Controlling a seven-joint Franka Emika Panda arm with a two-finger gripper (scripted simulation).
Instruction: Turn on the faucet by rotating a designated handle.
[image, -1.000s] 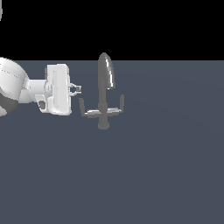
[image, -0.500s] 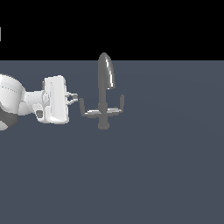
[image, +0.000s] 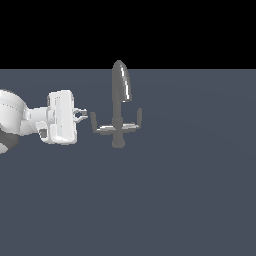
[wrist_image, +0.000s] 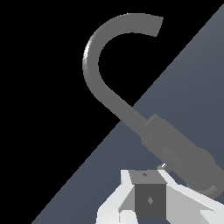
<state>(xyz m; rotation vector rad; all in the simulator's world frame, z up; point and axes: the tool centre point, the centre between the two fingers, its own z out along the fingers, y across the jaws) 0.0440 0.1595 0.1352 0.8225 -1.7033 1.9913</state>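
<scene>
The grey faucet (image: 119, 107) stands upright with a tall rounded spout, a thin stem and two side arms. The handle (image: 96, 125) is its arm on the exterior view's left, glinting, with a short upright tip. My gripper (image: 81, 116) is level with that tip and just to its left, a small gap away and not touching. Its fingers are close together and hold nothing. In the wrist view the faucet (wrist_image: 175, 151) shows as a curved spout and thick body just beyond my gripper (wrist_image: 150, 192).
The faucet stands on a flat dark grey-blue floor (image: 175, 200) under a black background. My white hand and arm (image: 35, 122) reach in from the exterior view's left. Nothing else is in view.
My gripper has dropped lower and drawn slightly to the exterior view's left, from level with the spout's lower part to level with the handle's tip. The faucet has not moved.
</scene>
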